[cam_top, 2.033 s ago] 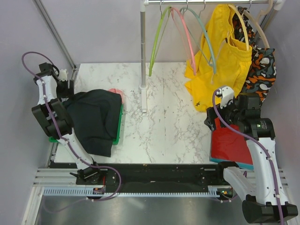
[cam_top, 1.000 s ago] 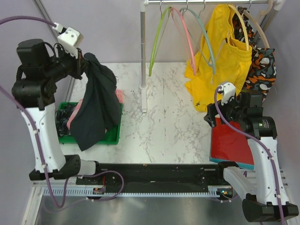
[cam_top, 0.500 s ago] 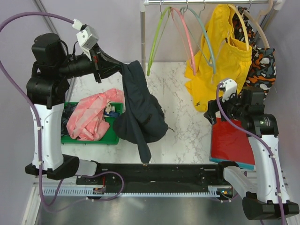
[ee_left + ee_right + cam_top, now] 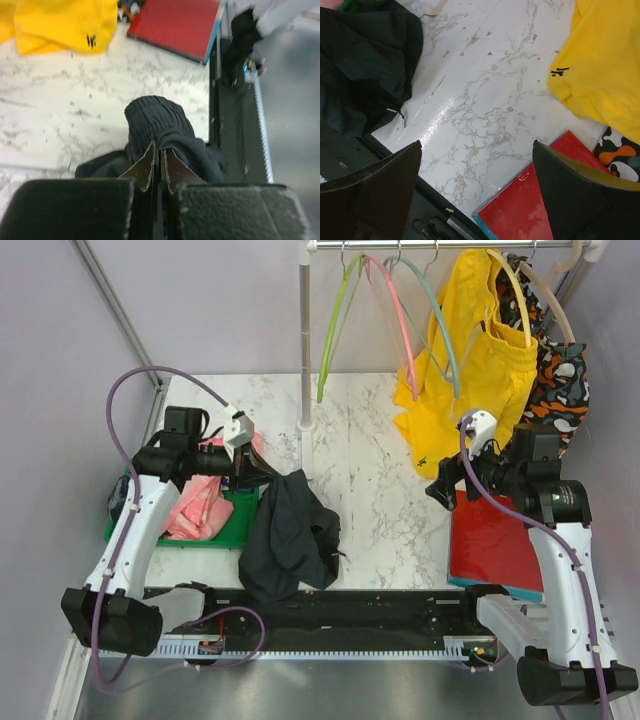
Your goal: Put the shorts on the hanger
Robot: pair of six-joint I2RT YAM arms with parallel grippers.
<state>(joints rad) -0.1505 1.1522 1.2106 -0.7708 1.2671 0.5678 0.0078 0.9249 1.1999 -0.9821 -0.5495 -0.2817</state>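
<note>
The black shorts [image 4: 290,535] hang over the marble table, just right of the green bin. My left gripper [image 4: 262,472] is shut on their upper edge. In the left wrist view the fingertips [image 4: 150,159] pinch a fold of the dark fabric [image 4: 155,117]. The pale teal hanger [image 4: 440,320] hangs empty on the rail at the back, between a pink hanger and yellow shorts. My right gripper [image 4: 440,490] hovers open over the table's right side with nothing between its fingers [image 4: 375,185]. The shorts [image 4: 365,65] show at its upper left.
A green bin [image 4: 238,525] holding pink cloth [image 4: 200,505] sits at the left. A lime hanger [image 4: 335,325], a pink hanger [image 4: 395,320], yellow shorts [image 4: 480,350] and a patterned garment [image 4: 555,380] hang on the rail. A red board [image 4: 490,545] lies at the right. The rack's pole [image 4: 305,360] stands mid-back.
My left arm has risen and moved right, bringing the shorts from the bin to above the table beside the bin. The right arm has hardly moved.
</note>
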